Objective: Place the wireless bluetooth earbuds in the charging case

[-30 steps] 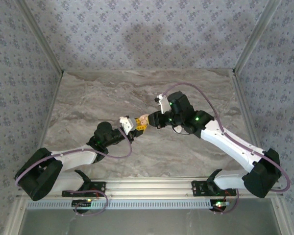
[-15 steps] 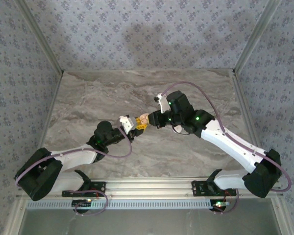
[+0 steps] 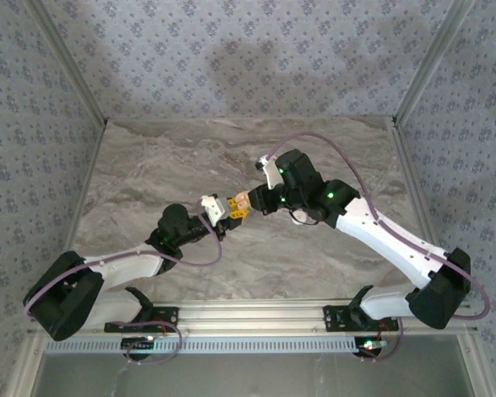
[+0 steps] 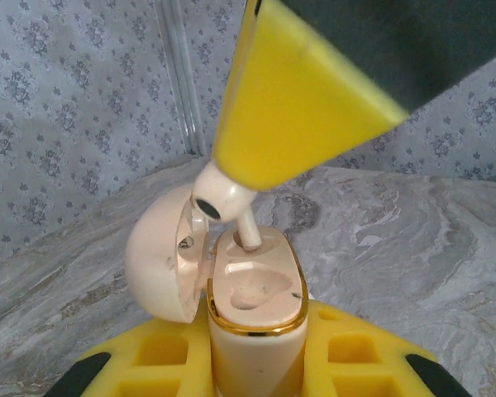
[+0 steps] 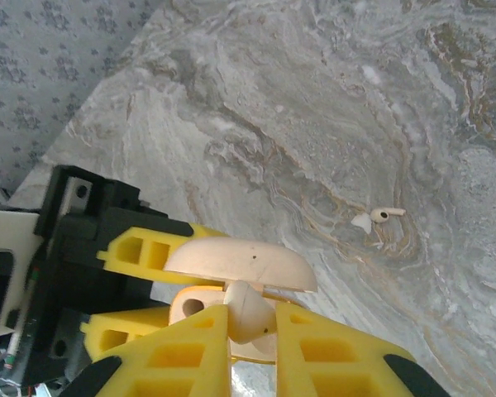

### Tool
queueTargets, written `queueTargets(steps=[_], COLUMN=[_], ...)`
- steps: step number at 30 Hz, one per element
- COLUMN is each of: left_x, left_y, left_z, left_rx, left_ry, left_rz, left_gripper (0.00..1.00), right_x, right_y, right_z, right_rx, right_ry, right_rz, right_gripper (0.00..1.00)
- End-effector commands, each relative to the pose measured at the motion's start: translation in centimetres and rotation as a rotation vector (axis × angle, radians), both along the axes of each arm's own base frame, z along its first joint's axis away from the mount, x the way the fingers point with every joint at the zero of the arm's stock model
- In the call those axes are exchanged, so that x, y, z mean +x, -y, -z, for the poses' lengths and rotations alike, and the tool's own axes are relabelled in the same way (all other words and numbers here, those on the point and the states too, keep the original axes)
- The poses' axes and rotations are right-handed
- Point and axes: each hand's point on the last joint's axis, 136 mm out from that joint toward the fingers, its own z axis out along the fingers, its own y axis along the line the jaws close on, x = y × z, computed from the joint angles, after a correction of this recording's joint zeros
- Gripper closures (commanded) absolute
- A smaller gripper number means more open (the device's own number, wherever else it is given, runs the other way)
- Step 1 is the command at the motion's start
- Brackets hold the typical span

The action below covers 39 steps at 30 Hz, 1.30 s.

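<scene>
Left wrist view shows one earbud (image 4: 221, 199) with its stem tip just entering the far socket of the charging case (image 4: 256, 310). The bud's head is pinched in the right gripper (image 5: 252, 343), which is clamped on it from above. The case stands upright, gripped by the left gripper (image 4: 256, 368) and held above the middle of the surface (image 5: 314, 107), with its lid (image 4: 159, 265) swung open to one side. The stem looks tilted against the socket. I judge that pressing down on this line could jam it on the gold rim, or twist the smooth, rounded bud out of the pads. The same push could lever the case askew in its grip, since only its lower body is held. The right gripper's yellow finger hangs close to the lid, so a sideways correction might knock it towards shut. Letting go before the bud seats would probably drop it. A second earbud (image 5: 387, 214) lies loose on the surface off to the side, and a stray sweep could scatter it.
</scene>
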Motion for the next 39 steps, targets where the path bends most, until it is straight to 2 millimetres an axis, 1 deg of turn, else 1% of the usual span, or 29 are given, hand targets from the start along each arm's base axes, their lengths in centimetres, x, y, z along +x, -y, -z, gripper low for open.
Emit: queueTargets(steps=[1,5,6,11,15,26,32,39], left_x=[-0.4,-0.5,-0.5,-0.6,-0.9,-2.0,-2.1,-2.1], left_y=[0.2,0.2,0.2,0.3,0.2,0.5,0.6,0.7], left_z=[-3.1,-3.2,-3.2,-3.3,-3.5,-4.0,-4.2,-4.1], left_rx=[-0.049,-0.051,-0.051,-0.054,-0.054,-0.061,-0.059,-0.051], left_ry=[0.076,0.08,0.08,0.085,0.091,0.102,0.102,0.1], left_rz=[0.025,0.026,0.026,0.035,0.045,0.104,0.111,0.118], left_gripper=[0.82,0.82,0.82,0.82,0.82,0.82,0.82,0.82], right_x=[-0.4,-0.5,-0.8,-1.0,-1.6,-2.4,-1.9,-0.8], right_y=[0.3,0.3,0.6,0.4,0.4,0.9,2.0,2.4], right_z=[-0.1,-0.3,0.2,0.6,1.0,1.5,1.4,0.2], right_rx=[-0.049,-0.06,-0.078,-0.088,-0.102,-0.143,-0.22,-0.228], right_ry=[0.005,0.012,-0.006,-0.012,-0.022,-0.019,0.008,0.083], right_rz=[-0.029,-0.041,-0.044,-0.064,-0.11,-0.238,-0.227,-0.193], right_gripper=[0.81,0.8,0.8,0.81,0.8,0.8,0.8,0.8])
